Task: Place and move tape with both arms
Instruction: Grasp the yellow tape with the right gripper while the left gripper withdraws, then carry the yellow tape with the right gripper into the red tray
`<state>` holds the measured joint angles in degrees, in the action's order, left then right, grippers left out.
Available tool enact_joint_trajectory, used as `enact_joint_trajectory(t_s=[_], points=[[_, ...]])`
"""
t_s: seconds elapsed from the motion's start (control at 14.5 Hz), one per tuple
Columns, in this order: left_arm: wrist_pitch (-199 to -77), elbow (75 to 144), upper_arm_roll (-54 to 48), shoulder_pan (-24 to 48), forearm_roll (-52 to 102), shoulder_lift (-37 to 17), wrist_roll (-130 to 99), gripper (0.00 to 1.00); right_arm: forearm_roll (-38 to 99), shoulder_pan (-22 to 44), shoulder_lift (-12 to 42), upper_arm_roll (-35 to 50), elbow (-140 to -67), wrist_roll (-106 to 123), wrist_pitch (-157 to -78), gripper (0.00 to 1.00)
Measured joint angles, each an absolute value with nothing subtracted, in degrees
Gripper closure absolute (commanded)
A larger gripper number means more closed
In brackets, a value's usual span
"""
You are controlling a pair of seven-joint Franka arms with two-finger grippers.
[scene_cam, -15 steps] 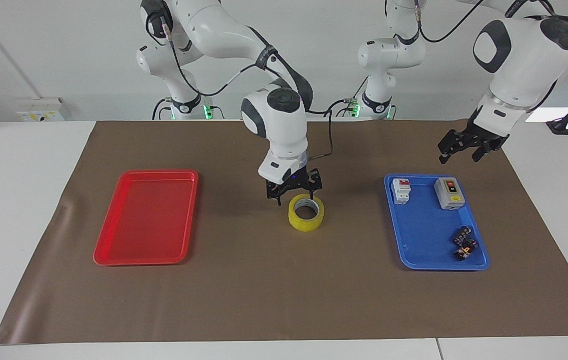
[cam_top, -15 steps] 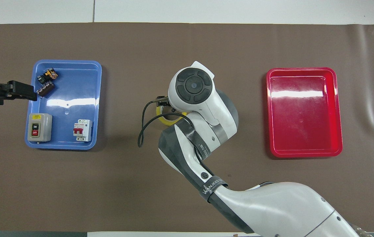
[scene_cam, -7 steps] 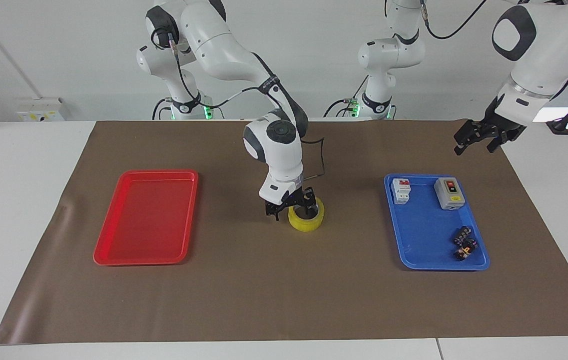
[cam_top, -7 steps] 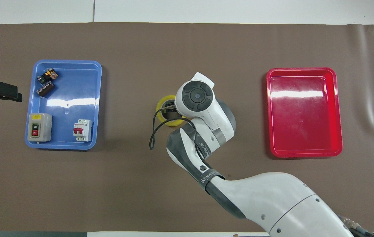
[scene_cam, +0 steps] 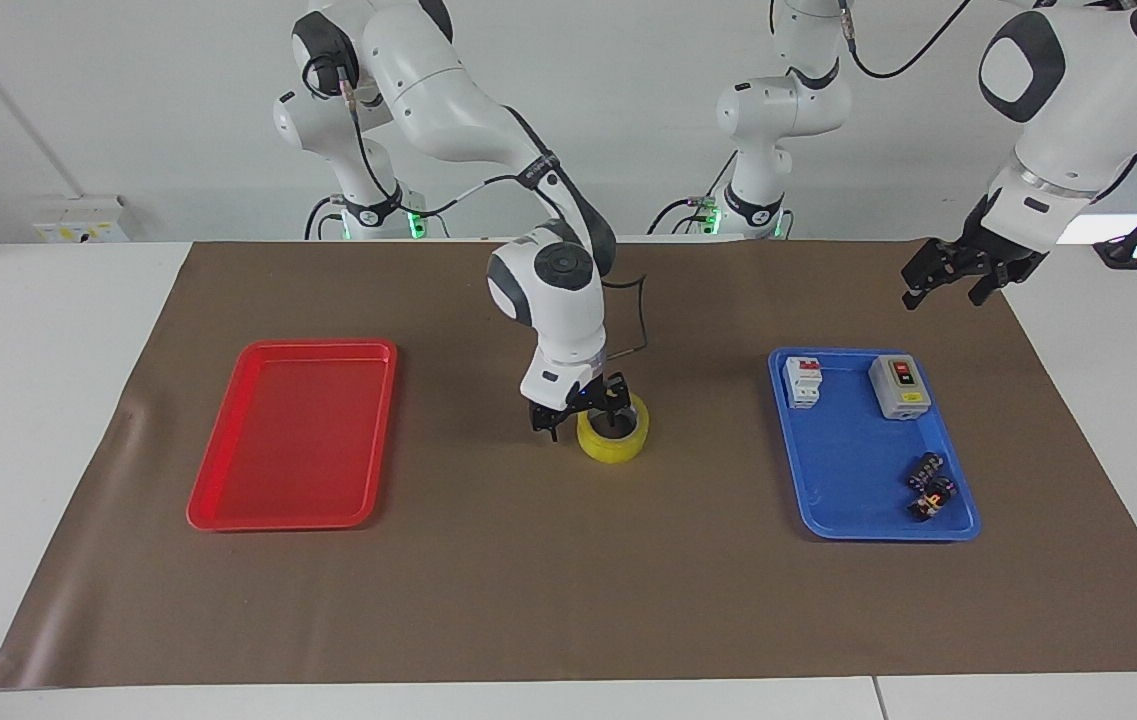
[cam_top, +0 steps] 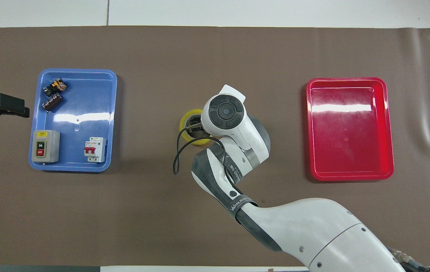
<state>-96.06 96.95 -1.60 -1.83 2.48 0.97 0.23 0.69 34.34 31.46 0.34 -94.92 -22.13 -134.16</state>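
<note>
Right gripper down on tape at mat centre; left gripper raised off the blue tray's outer edge

The tape (scene_cam: 613,438) lies flat on the brown mat (scene_cam: 568,600) midway between the red tray (scene_cam: 293,432) and blue tray (scene_cam: 873,445), bare mat all around it. Right gripper (scene_cam: 583,410) straddles the roll's wall, one finger inside the core, one outside; it is open, not clamped. Left gripper (scene_cam: 958,275) hangs over the mat edge at the left arm's end, fingers parted, holding nothing. Blue tray holds a switch box (scene_cam: 899,386), a breaker (scene_cam: 803,381) and small dark parts (scene_cam: 931,485)
</note>
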Motion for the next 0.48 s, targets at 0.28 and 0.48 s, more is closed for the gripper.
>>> enact_joint_trajectory(t_s=[0.28, 0.48], points=[[-96.0, 96.96, -2.1, -1.02, 2.48, 1.16, 0.29, 0.0, 0.68, 34.62, 31.62, 0.43, -95.46, -22.12, -134.18, 0.12], [-95.95, 96.96, -2.18, -0.23, 2.48, 1.18, 0.29, 0.0, 0.68, 34.63, 31.83, 0.43, -95.65, -21.96, -134.19, 0.37]])
